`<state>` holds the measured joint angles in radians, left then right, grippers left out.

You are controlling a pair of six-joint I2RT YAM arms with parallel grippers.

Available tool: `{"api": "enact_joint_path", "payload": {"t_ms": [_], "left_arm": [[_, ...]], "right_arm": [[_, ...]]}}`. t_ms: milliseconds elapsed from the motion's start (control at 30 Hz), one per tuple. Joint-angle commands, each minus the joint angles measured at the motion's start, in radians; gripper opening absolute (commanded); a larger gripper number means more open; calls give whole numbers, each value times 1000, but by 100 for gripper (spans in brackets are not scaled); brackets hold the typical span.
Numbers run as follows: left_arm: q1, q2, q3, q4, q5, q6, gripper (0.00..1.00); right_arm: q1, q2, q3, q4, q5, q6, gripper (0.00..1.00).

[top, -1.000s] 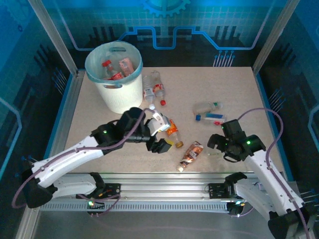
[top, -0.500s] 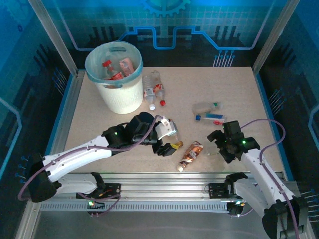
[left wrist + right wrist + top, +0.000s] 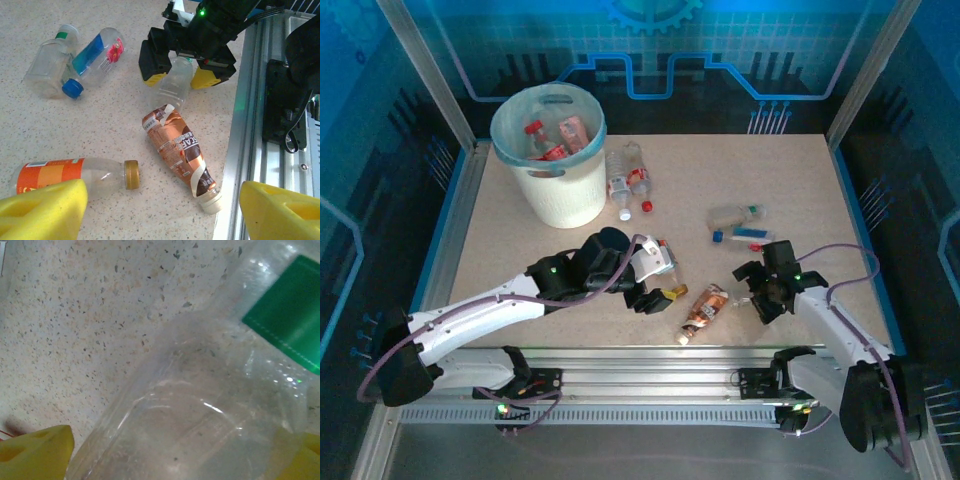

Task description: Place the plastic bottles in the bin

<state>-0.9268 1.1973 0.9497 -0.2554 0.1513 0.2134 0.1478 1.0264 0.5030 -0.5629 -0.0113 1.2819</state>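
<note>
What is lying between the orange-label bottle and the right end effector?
The brown-label bottle lies there on its side; the top external view shows it.

Left arm [image 3: 480, 310] and right arm [image 3: 840, 328] are both rocking white shells with black joints, each glowing a tiny green light [image 3: 553, 267]. Purplish cables [image 3: 835, 248] are looping off them. Left gripper [image 3: 160, 210] and right gripper [image 3: 177, 70] are sporting chunky yellow pads [image 3: 45, 205] on black fingers [image 3: 152, 57].

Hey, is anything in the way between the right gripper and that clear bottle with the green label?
Nothing visible does. The right gripper has its open fingers on either side of the clear bottle, with no other thing in the gap. The brown bottle lies close to one end of it, outside the jaws.
</note>
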Motion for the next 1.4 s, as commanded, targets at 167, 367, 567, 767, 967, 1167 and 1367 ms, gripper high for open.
{"api": "enact_joint_path", "payload": {"t_ms": [167, 367, 567, 767, 967, 1167, 1367], "left_arm": [[-6, -18, -14, 13, -44, 20, 81], [-6, -16, -14, 16, -48, 18, 81], [-6, -16, -11, 18, -67, 17, 81], [-6, -28, -7, 28, -121, 5, 81], [0, -25, 30, 23, -211, -65, 81], [72, -40, 87, 32, -213, -230, 81], [168, -85, 127, 61, -158, -439, 80]], "right_arm": [[-55, 36, -27, 57, -28, 2, 89], [-80, 49, -41, 83, -59, -14, 91], [-100, 36, -53, 97, -73, -21, 74], [-144, -31, -53, 99, -59, -91, 68], [-151, -165, 8, 51, 20, -195, 63], [-150, -313, 51, 127, -36, -335, 60], [-117, -413, 56, 303, -266, -489, 60]]}}
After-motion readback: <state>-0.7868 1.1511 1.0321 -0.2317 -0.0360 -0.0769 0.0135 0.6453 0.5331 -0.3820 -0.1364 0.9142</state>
